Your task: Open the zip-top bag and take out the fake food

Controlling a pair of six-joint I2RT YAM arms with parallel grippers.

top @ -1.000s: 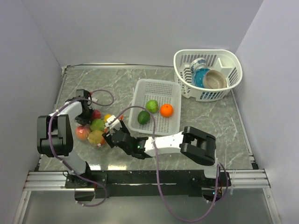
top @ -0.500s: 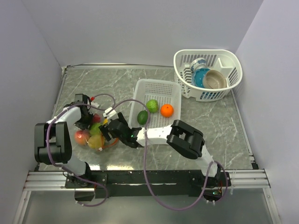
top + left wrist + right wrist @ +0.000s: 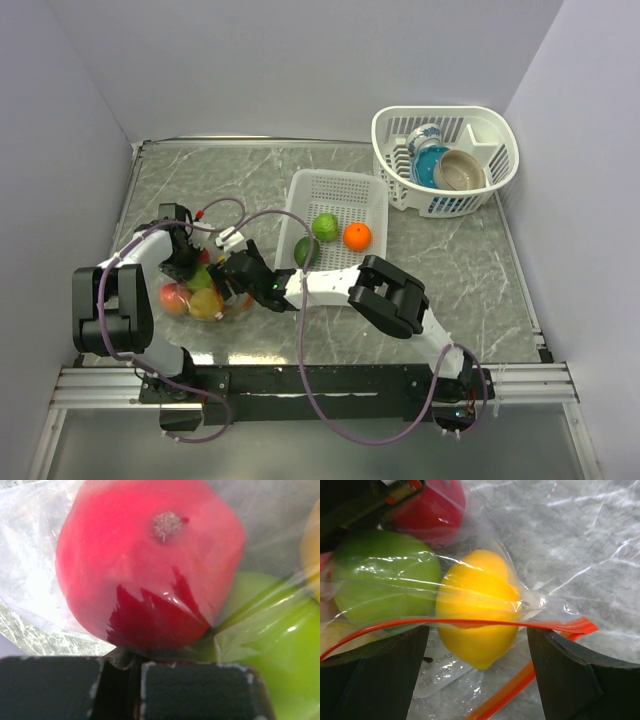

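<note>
The zip-top bag (image 3: 205, 300) lies at the table's left, holding red, green, yellow and peach fake fruits. In the left wrist view a red fruit (image 3: 150, 565) and a green fruit (image 3: 270, 645) press against the clear film. My left gripper (image 3: 120, 667) is nearly closed on a fold of the bag below them. My right gripper (image 3: 477, 645) is open at the bag's mouth. Its fingers stand on either side of a yellow lemon (image 3: 477, 605), and the orange-red zip strip (image 3: 470, 624) runs across between them. In the top view the two grippers, left (image 3: 183, 268) and right (image 3: 232, 285), meet at the bag.
A white slotted tray (image 3: 335, 190) right of the bag holds two green fruits (image 3: 325, 226) and an orange (image 3: 357, 236). A white dish basket (image 3: 500, 125) with blue and tan dishes stands at the back right. Walls close the left and right sides.
My right arm has swung left and pushed its gripper further into the bag's mouth. The left gripper has shifted slightly while holding the bag.
</note>
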